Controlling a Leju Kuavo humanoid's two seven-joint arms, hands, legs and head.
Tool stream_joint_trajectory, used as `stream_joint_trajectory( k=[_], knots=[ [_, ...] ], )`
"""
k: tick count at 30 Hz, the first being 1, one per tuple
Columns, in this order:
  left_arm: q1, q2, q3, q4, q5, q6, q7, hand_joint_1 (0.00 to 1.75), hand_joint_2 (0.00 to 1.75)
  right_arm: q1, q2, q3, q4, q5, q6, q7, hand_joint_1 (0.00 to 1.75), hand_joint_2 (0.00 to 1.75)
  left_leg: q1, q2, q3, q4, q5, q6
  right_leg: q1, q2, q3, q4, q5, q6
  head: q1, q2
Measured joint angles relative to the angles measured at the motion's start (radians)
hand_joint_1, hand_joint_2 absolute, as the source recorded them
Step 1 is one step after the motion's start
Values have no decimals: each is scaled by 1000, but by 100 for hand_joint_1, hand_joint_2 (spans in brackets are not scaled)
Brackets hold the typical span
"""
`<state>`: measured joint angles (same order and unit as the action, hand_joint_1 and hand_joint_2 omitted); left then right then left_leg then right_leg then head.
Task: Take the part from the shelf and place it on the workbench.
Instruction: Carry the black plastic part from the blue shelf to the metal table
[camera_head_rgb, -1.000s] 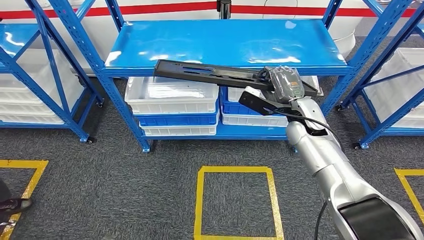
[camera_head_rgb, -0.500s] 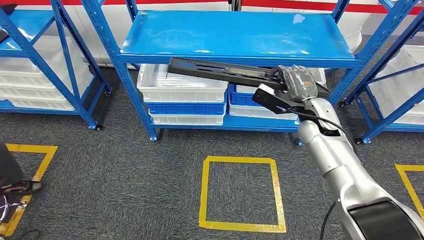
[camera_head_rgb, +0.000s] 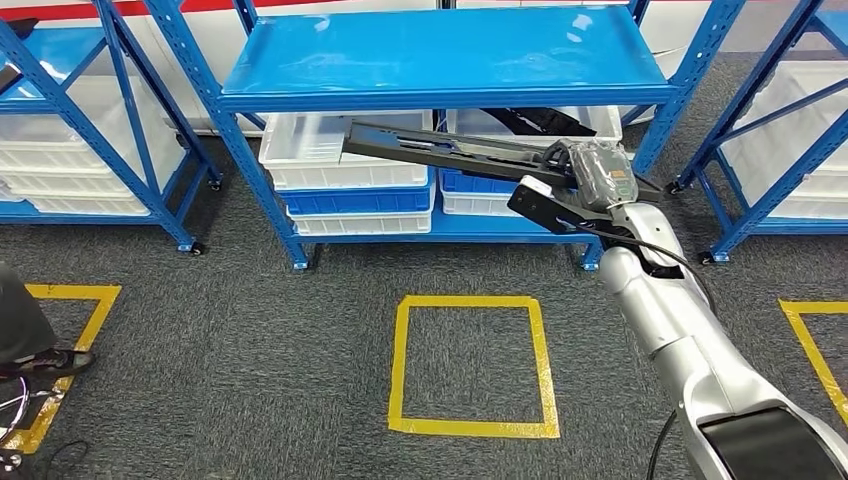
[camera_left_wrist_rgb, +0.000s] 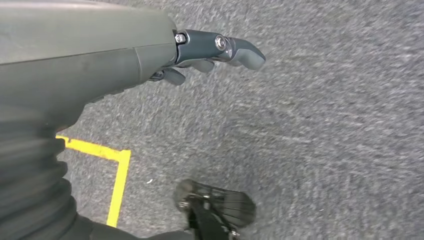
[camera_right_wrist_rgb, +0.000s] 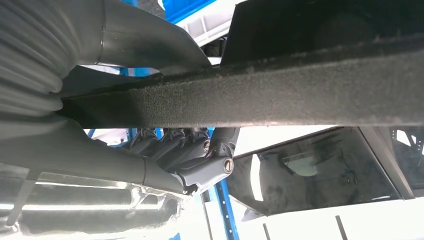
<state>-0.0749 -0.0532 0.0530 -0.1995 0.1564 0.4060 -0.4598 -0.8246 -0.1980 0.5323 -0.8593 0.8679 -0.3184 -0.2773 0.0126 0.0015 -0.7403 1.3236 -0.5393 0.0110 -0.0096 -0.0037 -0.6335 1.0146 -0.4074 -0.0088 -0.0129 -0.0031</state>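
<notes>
Right hand (camera_head_rgb: 597, 172) grips 1 end of the long black part (camera_head_rgb: 450, 152), clear of the shelf (camera_head_rgb: 440, 95). Keep it level, turning slowly. Left hand (camera_left_wrist_rgb: 210, 52) hangs empty, fingers loosely apart.

part (camera_head_rgb: 440, 150): long black bar | near-level, held off shelf (camera_head_rgb: 440, 60)

One long black part (camera_head_rgb: 450, 152) — three blue shelves (camera_head_rgb: 440, 55) — three yellow floor squares (camera_head_rgb: 470, 362).

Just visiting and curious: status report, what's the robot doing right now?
Right hand grips long black flat part, clear of blue metal shelf. Left hand holds nothing, above grey carpet. Nothing blocking.
</notes>
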Motion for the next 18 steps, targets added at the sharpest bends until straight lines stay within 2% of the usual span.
stream_joint_trajectory(
  k=[1, 2, 3, 4, 5, 6, 7, 9, 10, 11, 12, 13, 14, 15, 16, 17, 18],
  knots=[
    [-1, -1, 0, 0, -1, 0, 0, 0, 175, 0, -2, -1, 0, 0, 0, 0, 175, 175, -8, -1, 35, -26, 22, 19, 11, 1, -12, 0, 11, -3, 0, 0],
    [-3, -1, 0, 0, -1, -1, 1, 0, 175, 0, -4, -2, -1, 0, 0, 0, 175, 175, -20, -2, 84, -77, 41, 44, 20, 2, -24, -1, 22, -7, 0, 0],
    [-5, 3, 0, -1, -2, -1, 1, 0, 175, 0, -6, -4, -3, 0, 1, 0, 175, 175, -32, -1, 140, -148, 39, 78, 28, 3, -33, -2, 34, -9, 4, 0],
    [-8, 7, 0, -1, -3, -1, 2, 0, 175, 0, -8, -5, -4, 1, 2, 0, 175, 175, -44, 2, 189, -214, 31, 102, 29, 1, -39, -5, 44, -8, 10, 0],
    [-10, 9, 0, -2, -5, -1, 2, 0, 175, 0, -10, -6, -5, 1, 4, 0, 175, 175, -55, 5, 216, -258, 19, 117, 25, -1, -40, -10, 54, -4, 14, 0],
    [-13, 13, 0, -2, -6, 0, 3, 0, 175, 1, -13, -7, -6, 1, 6, 0, 175, 175, -63, 9, 227, -291, 15, 124, 17, -4, -39, -18, 67, 4, 17, 0],
    [-14, 12, 0, -2, -7, 0, 3, 0, 175, 2, -15, -8, -7, 1, 8, 0, 175, 175, -70, 11, 225, -310, 34, 124, 10, -7, -35, -32, 81, 12, 14, 0],
    [-14, 13, 0, -2, -8, 1, 3, 0, 175, 4, -17, -9, -9, 1, 10, 0, 175, 175, -69, 12, 224, -359, 83, 134, 11, -6, -33, -53, 99, 18, 5, 0],
    [-15, 12, 0, -2, -8, 0, 4, 0, 175, 5, -18, -9, -10, 1, 10, 0, 175, 175, -64, 13, 226, -384, 107, 138, 14, -3, -36, -54, 90, 16, 3, 0],
    [-16, 12, 0, -2, -8, 0, 4, 0, 175, 4, -22, -10, -11, 1, 11, 0, 175, 175, -58, 14, 224, -400, 129, 139, 15, 1, -45, -37, 60, 11, 3, 0],
    [-18, 10, 0, -2, -8, -1, 4, 0, 175, 2, -27, -10, -11, 1, 11, 0, 175, 175, -52, 15, 213, -410, 150, 135, 12, 3, -58, 3, 14, 8, 3, 0],
    [-19, 8, 0, -2, -9, -3, 5, 0, 175, 1, -32, -11, -12, 1, 12, 0, 175, 175, -46, 15, 198, -414, 170, 126, 8, 5, -74, 59, -36, 9, 5, 0],
    [-21, 4, 0, -2, -9, -4, 5, 0, 175, 0, -37, -12, -12, 1, 13, 0, 175, 175, -38, 16, 174, -415, 191, 112, 0, 6, -88, 133, -74, 17, 6, 0],
    [-21, 0, 0, -2, -10, -5, 6, 0, 175, 1, -41, -14, -12, 1, 14, 1, 175, 175, -28, 16, 150, -414, 208, 94, -10, 6, -97, 201, -90, 34, 7, 0],
    [-21, -4, 0, -2, -10, -6, 7, 0, 175, 2, -43, -14, -12, 1, 14, 1, 175, 175, -18, 17, 126, -411, 225, 76, -22, 5, -95, 245, -76, 60, 7, 0],
    [-21, -7, 0, -2, -10, -6, 7, 0, 175, 3, -45, -14, -12, 2, 15, 1, 175, 175, -5, 19, 97, -404, 241, 58, -36, 5, -78, 262, -48, 91, 7, 0],
    [-21, -8, 0, -2, -11, -5, 8, 0, 175, 4, -45, -14, -12, 2, 15, 1, 175, 175, 6, 22, 69, -391, 253, 43, -50, 4, -46, 241, -22, 118, 7, 0]
  ],
)
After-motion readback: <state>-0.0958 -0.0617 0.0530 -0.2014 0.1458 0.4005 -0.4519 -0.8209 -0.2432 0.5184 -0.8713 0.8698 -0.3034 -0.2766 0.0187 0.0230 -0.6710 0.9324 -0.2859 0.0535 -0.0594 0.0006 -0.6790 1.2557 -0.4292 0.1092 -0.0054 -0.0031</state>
